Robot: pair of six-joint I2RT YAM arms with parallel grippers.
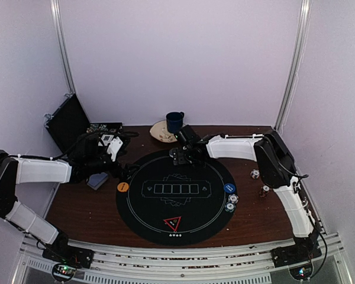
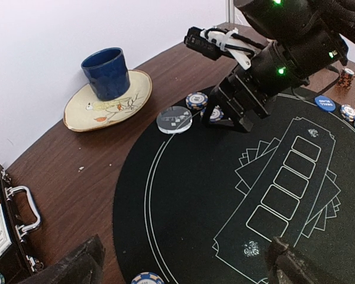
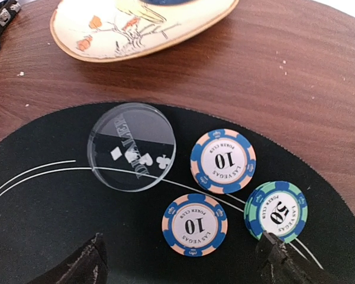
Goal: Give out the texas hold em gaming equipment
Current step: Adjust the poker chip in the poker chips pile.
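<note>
looking first at the holders: the black case (image 1: 68,121) stands open at the far left, with a card and chips inside as far as we can tell. the dark blue mug (image 2: 108,72) sits on a cream painted bowl (image 2: 86,109) at the far edge, and we cannot see what the mug holds. the right arm reaches across to the far rim of the round black mat (image 1: 142,213). its right gripper (image 3: 182,255) points down, fingers spread and clasping nothing. just under it lie a clear dealer button (image 3: 132,146), two blue-and-peach "10" chips (image 3: 223,161) and a green-and-blue "50" chip (image 3: 276,211). the left gripper (image 2: 183,260) hovers at the mat's left side, likewise gaping and empty, near an orange disc (image 1: 123,187). a red-edged triangle marker (image 1: 172,223) lies at the mat's near rim.
</note>
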